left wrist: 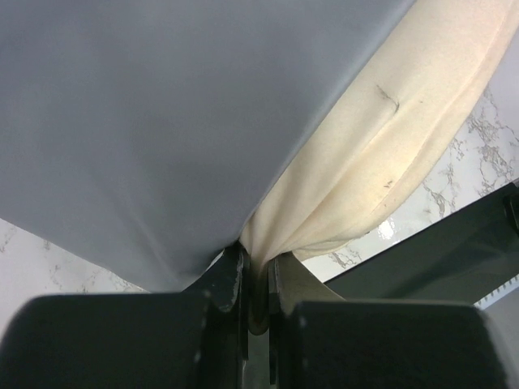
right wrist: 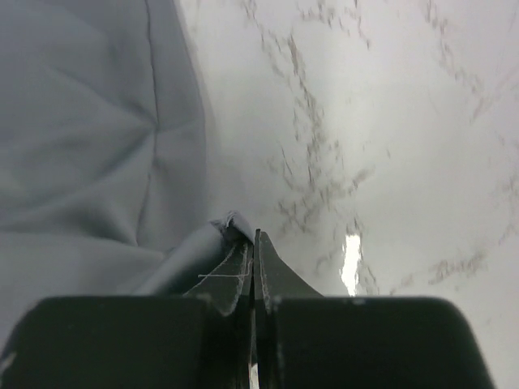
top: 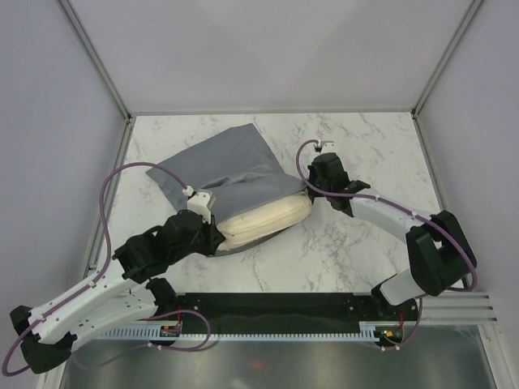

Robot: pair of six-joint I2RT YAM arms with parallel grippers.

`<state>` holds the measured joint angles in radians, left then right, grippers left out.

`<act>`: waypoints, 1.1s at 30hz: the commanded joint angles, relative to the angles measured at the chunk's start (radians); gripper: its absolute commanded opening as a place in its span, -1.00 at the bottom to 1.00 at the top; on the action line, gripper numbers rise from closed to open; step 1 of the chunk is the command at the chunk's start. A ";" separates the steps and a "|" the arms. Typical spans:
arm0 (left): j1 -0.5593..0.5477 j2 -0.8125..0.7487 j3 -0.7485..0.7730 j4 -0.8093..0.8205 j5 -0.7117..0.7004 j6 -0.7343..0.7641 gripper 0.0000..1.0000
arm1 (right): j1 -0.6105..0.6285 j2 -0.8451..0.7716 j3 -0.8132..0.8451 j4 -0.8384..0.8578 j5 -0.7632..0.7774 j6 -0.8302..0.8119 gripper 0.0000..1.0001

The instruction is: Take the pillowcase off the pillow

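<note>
top external: above and behind arm bases, looking down on the whole table (top: 349, 251) | left wrist: behind left gripper (left wrist: 255, 267), very close, pillow (left wrist: 381, 154) and pillowcase (left wrist: 146, 121) ahead of fingertips | right wrist: behind right gripper (right wrist: 253, 243), close, pillowcase left of fingertips | shared by all: pillowcase

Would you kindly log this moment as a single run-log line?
left jaws: shut on pillow | right jaws: shut on pillowcase edge | pillow: partly out

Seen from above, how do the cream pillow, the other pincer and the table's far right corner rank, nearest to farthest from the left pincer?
1. The pillow: pinched in the left pincer.
2. The right pincer: across the pillow, at its right end, gripping the grey pillowcase.
3. The table's far right corner: well beyond, at the back.
</note>
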<state>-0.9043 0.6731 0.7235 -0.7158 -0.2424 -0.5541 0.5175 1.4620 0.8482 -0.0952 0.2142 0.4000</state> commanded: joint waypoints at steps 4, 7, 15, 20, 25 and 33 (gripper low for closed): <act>0.004 -0.041 0.016 0.076 0.074 -0.004 -0.95 | -0.043 0.139 0.205 0.058 -0.048 -0.059 -1.00; 0.004 -0.040 0.019 0.075 0.098 0.005 -0.96 | -0.057 0.208 0.273 0.060 -0.081 -0.072 -1.00; 0.004 0.002 0.031 0.088 0.098 0.003 -0.95 | -0.066 0.270 0.365 0.022 -0.176 -0.095 -1.00; 0.004 0.071 0.004 0.202 0.133 -0.003 -0.96 | -0.068 0.158 0.370 -0.061 -0.174 -0.124 -0.54; 0.004 0.219 -0.018 0.415 0.216 -0.020 -0.95 | -0.068 -0.038 0.362 -0.194 -0.130 -0.158 0.50; -0.004 0.485 0.046 0.659 0.284 -0.041 -0.95 | -0.070 -0.383 0.132 -0.331 -0.151 -0.008 0.70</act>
<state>-0.9054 1.1015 0.7010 -0.2977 -0.0109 -0.5564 0.4538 1.1458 1.0824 -0.3332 0.0834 0.3065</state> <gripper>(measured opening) 0.084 0.845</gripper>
